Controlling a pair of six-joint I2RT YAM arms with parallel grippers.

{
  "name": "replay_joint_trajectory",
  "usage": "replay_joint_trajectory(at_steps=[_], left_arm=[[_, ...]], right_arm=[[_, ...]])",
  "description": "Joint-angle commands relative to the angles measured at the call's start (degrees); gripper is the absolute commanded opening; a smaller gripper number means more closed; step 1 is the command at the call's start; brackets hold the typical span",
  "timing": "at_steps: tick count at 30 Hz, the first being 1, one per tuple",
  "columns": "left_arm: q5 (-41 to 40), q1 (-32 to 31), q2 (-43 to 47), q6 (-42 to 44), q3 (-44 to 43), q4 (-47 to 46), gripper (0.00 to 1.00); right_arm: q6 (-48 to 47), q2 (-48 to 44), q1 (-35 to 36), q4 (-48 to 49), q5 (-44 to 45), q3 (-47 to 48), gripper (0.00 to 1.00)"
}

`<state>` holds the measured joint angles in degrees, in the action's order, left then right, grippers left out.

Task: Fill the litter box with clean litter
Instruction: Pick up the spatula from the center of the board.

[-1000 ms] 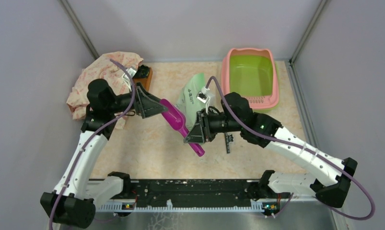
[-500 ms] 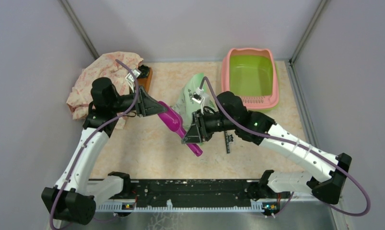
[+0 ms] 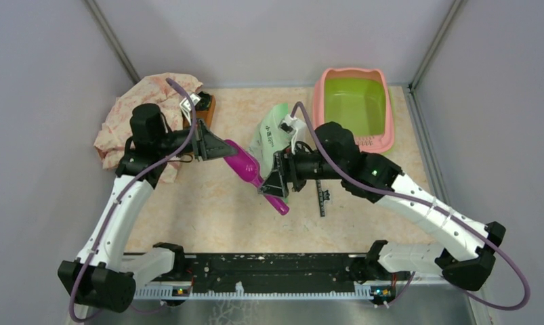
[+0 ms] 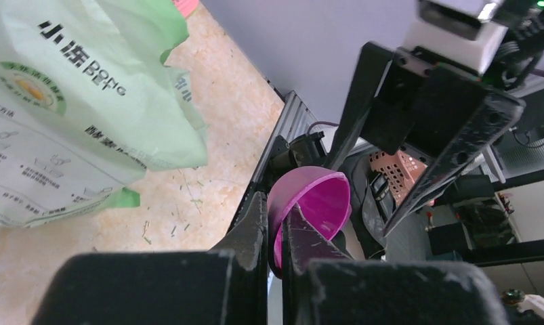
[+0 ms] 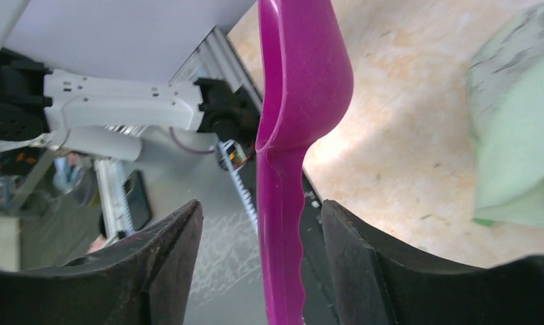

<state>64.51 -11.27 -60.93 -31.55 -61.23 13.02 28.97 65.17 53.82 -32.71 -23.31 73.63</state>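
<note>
Tabletop point(image 3: 208, 210): beige marbled surface, matt finish.
Rear wall point(image 3: 269, 34): plain pale lilac panel, upright behind the tabletop.
Side walls point(image 3: 32, 135): matching lilac panels, left and right.
Corner posts point(image 3: 113, 40): grey metal strips where the panels meet.
Mounting rail point(image 3: 276, 267): black, along the near edge.
Light: even, diffuse, with soft shadows.

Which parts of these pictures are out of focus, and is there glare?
Top view: evenly lit, sharp, soft shadows under the arms. Left wrist view: the left gripper, near the lens, is dark and soft; the print on the bag is sharp. Right wrist view: the right gripper is blurred; the purple scoop shows a sheen.
</note>
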Motion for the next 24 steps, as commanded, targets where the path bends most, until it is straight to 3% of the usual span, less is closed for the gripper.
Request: replay_joint_trajectory(at_steps=[1, 5, 6, 9, 13, 17, 24], left_arm=[[-4.0, -0.3, -1.4, -1.3, -3.2, 4.3, 0.0], [-8.9, -0.3, -3.2, -4.5, -4.8, 8.0, 0.0], [-9.9, -0.3, -3.8, -5.5, -5.2, 8.4, 0.0], [-11.9, -0.2, -6.2, -9.5, -6.8, 7.9, 0.0], [-13.8, -0.2, -11.6, -14.4, -11.6, 10.5, 0.0], [-13.6, -0.2, -15.3, -17.2, -17.2, 18.8, 0.0], [-13.5, 0.2, -13.6, -21.0, -18.3, 24.0, 0.0]], right_arm=[[-7.6, -6.2, 0.0, -1.2, 10.9, 2.8, 0.68], [-15.3, -12.7, 1.1, -2.8, 26.3, 0.1, 0.84], [-15.9, -13.4, 1.3, -4.6, 32.5, 0.1, 0.96], [-18.8, -15.0, 1.4, -6.4, 40.6, -1.2, 0.98], [-23.7, -17.1, 1.5, -2.9, 40.5, -4.6, 0.98], [-26.7, -19.1, 1.6, 2.0, 35.6, -7.3, 0.88], [-28.6, -22.5, 1.6, 7.8, 23.7, -9.4, 0.85]])
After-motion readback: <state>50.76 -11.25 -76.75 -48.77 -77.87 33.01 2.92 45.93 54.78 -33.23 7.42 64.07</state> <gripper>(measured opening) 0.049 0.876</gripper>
